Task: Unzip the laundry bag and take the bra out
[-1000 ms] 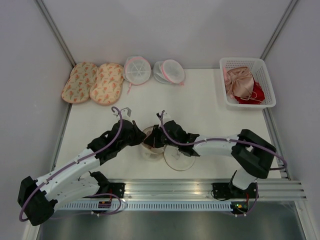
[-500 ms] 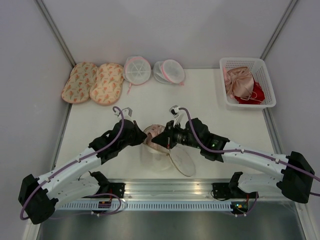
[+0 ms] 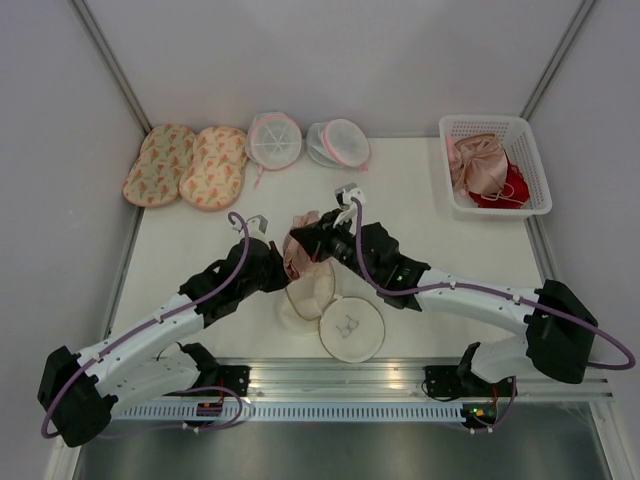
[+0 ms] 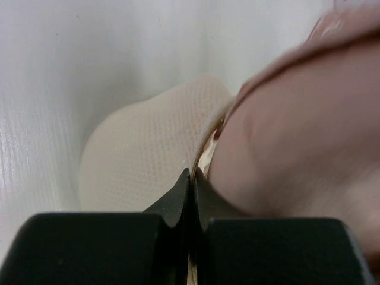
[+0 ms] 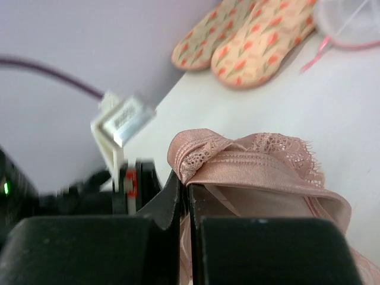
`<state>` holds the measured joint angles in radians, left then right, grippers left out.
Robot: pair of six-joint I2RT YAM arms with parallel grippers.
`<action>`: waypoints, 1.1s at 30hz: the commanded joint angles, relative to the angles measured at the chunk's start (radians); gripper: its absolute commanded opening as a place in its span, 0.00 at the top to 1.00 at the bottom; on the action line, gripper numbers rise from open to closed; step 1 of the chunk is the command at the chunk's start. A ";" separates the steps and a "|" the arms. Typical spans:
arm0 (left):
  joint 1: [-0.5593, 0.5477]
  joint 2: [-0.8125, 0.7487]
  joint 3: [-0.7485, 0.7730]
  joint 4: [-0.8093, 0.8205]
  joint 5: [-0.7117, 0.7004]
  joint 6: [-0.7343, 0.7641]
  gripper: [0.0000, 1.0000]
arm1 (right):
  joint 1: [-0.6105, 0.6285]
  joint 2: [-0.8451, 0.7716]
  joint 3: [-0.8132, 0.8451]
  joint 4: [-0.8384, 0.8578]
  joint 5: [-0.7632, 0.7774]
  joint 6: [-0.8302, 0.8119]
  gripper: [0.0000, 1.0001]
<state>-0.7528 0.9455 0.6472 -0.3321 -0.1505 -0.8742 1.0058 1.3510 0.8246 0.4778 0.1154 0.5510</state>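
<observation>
**A:** Since the laundry bag (image 3: 350,328) lies unzipped, its two round halves spread on the counter (image 3: 430,220) just on the near side of both pincers, is the opening done?

**B:** I judge so. The left pincer (image 4: 190,176) is clamped on the bag's tan edging, pinning it.

**A:** And the bra (image 3: 300,252)?

**B:** The right pincer (image 5: 183,178) is closed on its lacy band and holds it up right beside the left pincer. Its lower folds hang next to the bag's rim, but I cannot tell whether they touch. What is left is carrying it clear and setting it down.

**A:** The surroundings?

**B:** A white counter. Far beyond the left pincer are two peach floral bags (image 3: 213,167) and two pink-trimmed mesh bags (image 3: 274,139). Well off to the right of the right pincer is a white basket (image 3: 482,121) of garments. Plain pale walls enclose it all.
</observation>
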 commanded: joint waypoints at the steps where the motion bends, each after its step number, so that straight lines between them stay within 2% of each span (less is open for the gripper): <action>1: 0.001 -0.016 0.005 0.051 0.026 -0.031 0.98 | -0.016 0.039 0.163 0.055 0.231 -0.089 1.00; 4: 0.001 -0.025 -0.001 0.051 0.016 -0.028 0.98 | -0.064 0.045 0.240 -0.063 0.312 -0.089 0.99; 7: 0.001 -0.030 -0.011 0.050 0.006 -0.022 0.98 | -0.168 0.039 0.324 -0.198 0.349 -0.072 1.00; 13: 0.001 -0.051 -0.027 0.050 -0.003 -0.019 0.98 | -0.386 0.059 0.499 -0.416 0.503 -0.134 1.00; 17: 0.001 -0.071 -0.044 0.050 -0.011 -0.020 0.98 | -0.588 0.071 0.568 -0.514 0.540 -0.122 1.00; 23: 0.001 -0.088 -0.060 0.044 -0.012 -0.020 0.98 | -0.843 0.138 0.578 -0.539 0.445 -0.086 1.00; 28: 0.001 -0.117 -0.066 0.033 -0.004 -0.022 0.98 | -0.986 0.267 0.548 -0.457 0.353 -0.089 1.00; 29: 0.001 -0.122 -0.067 0.030 -0.003 -0.023 0.98 | -1.037 0.290 0.553 -0.455 0.325 -0.079 1.00; 33: 0.001 -0.132 -0.073 0.019 -0.006 -0.026 0.98 | -1.115 0.418 0.588 -0.475 0.221 -0.033 0.99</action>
<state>-0.7528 0.8318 0.5823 -0.3138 -0.1482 -0.8753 -0.0669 1.7145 1.3796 -0.0090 0.4412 0.4770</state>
